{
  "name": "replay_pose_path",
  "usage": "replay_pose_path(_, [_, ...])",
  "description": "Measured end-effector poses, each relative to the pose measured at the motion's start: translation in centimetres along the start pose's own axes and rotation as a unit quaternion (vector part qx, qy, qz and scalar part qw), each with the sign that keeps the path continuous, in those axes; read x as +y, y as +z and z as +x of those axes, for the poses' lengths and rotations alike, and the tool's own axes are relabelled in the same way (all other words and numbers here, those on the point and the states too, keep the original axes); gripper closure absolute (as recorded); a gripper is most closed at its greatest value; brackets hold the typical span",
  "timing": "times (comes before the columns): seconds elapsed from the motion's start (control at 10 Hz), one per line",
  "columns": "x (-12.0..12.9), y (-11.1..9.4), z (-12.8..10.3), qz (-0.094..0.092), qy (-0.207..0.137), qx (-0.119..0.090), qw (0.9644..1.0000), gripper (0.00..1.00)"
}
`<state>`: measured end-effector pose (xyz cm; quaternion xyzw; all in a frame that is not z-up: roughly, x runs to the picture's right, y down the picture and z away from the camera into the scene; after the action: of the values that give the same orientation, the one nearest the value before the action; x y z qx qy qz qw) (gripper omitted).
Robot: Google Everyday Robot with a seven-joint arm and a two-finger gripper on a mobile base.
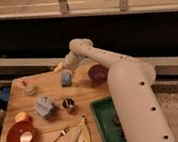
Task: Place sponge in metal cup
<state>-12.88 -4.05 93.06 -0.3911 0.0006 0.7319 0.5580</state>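
The blue sponge (pixel 66 78) lies on the wooden table (pixel 55 124) near its back edge. The small metal cup (pixel 68 104) stands upright in the middle of the table, a short way in front of the sponge. My gripper (pixel 59 67) is at the end of the white arm (pixel 107 65), just above and behind the sponge on its left side. Nothing shows in the gripper, and the sponge rests on the table.
A purple bowl (pixel 98 73) sits right of the sponge. A grey-blue object (pixel 44 107) lies left of the cup. An orange fruit (pixel 22 116), a red bowl (pixel 20 134), a fork (pixel 55 139), a banana peel (pixel 81 135) and a green tray (pixel 108 123) fill the front.
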Motion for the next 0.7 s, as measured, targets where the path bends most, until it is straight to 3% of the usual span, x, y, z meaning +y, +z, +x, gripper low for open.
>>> replay_pose_path(0.7, [-1.7,3.6,0.2,-0.01,0.016,0.032,0.9993,0.25])
